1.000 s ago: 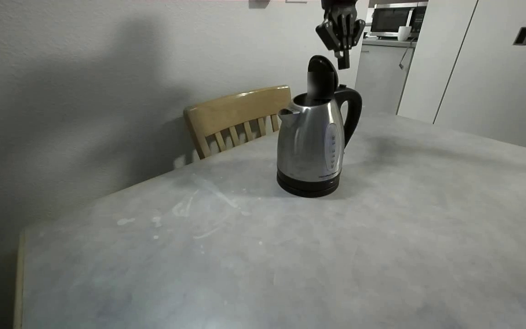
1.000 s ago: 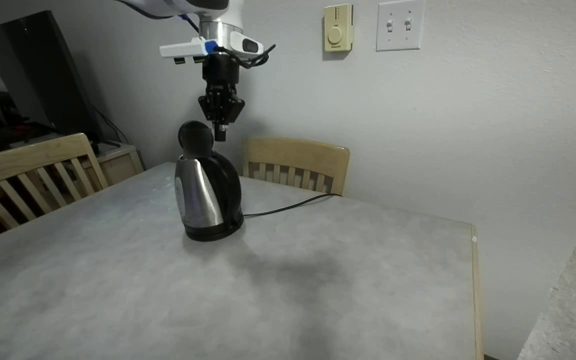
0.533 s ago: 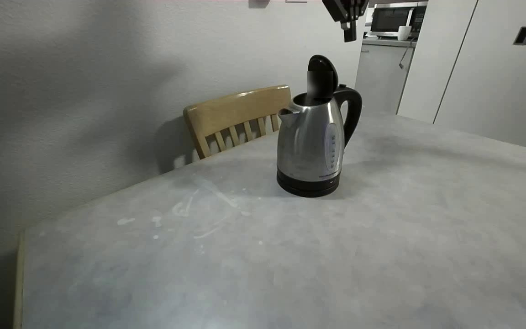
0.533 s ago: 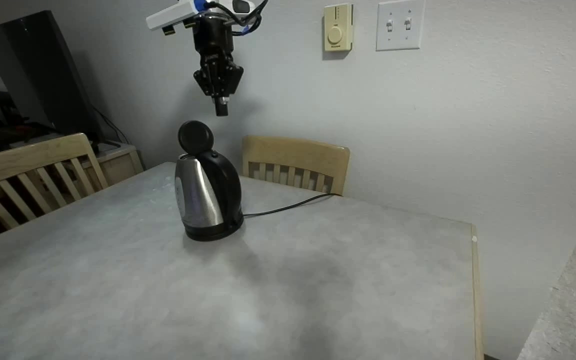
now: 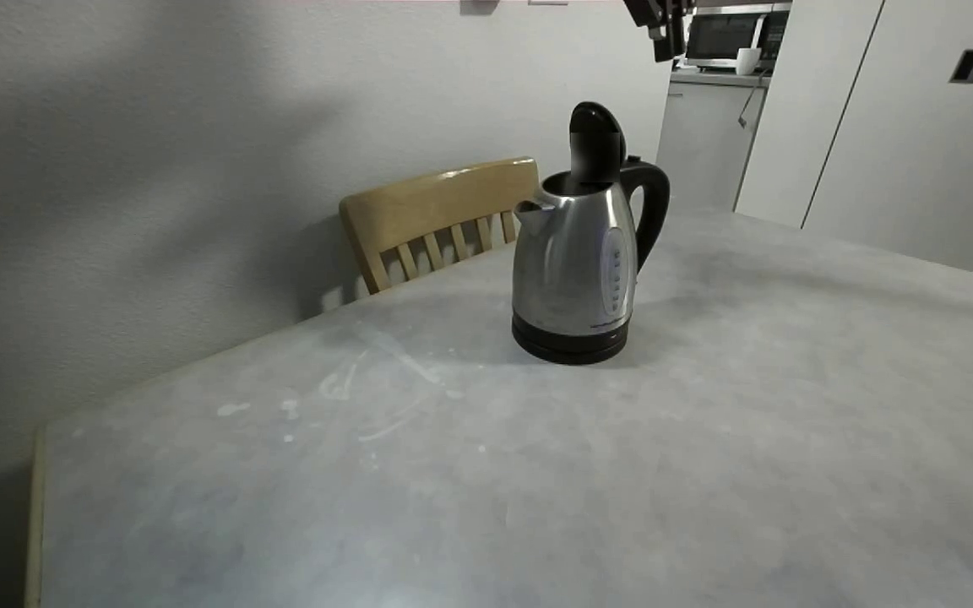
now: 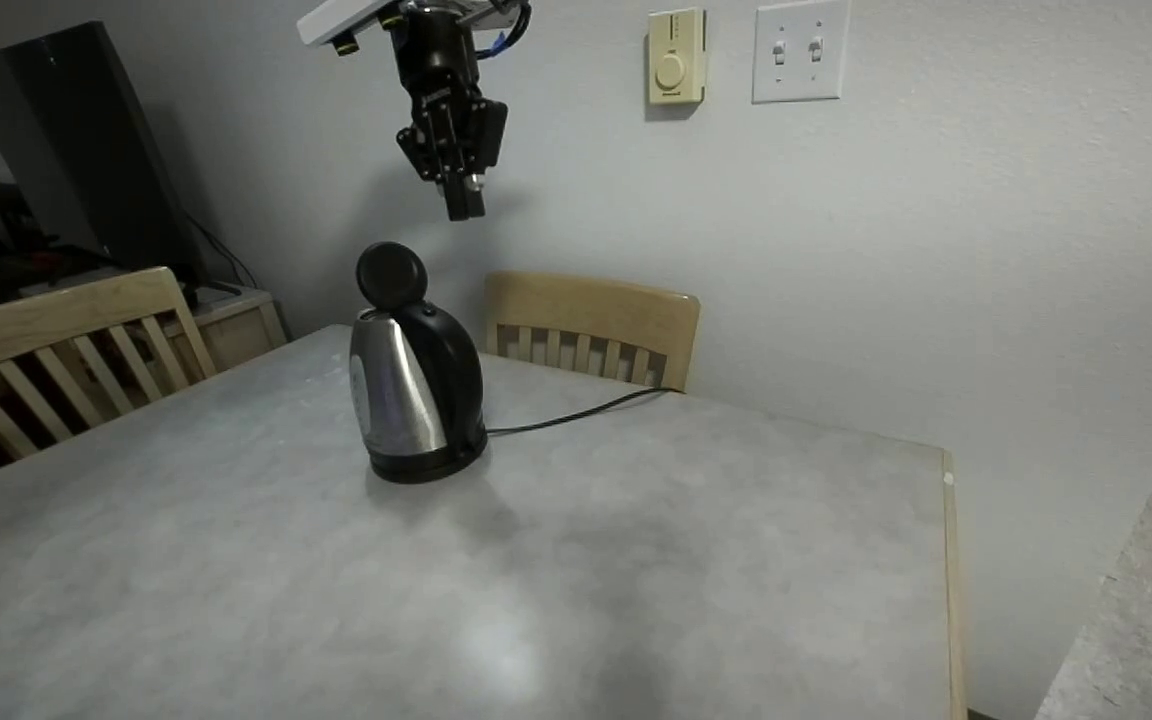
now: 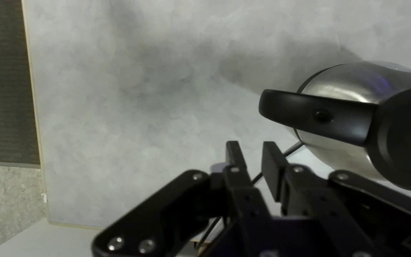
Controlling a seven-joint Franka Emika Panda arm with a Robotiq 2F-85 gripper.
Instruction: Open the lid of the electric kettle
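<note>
Kettle upright on the table, lid raised at the handle end; empty gripper, fingers slightly parted, hangs above, touching neither. That lid seems light, stiff, slick plastic, likely best pinched or nudged at its free rim.

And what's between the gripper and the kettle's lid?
Nothing but air: in both exterior views, a gap separates the gripper from the raised lid, with only the wall visible behind it.

Black fingers, silvery screws
</note>
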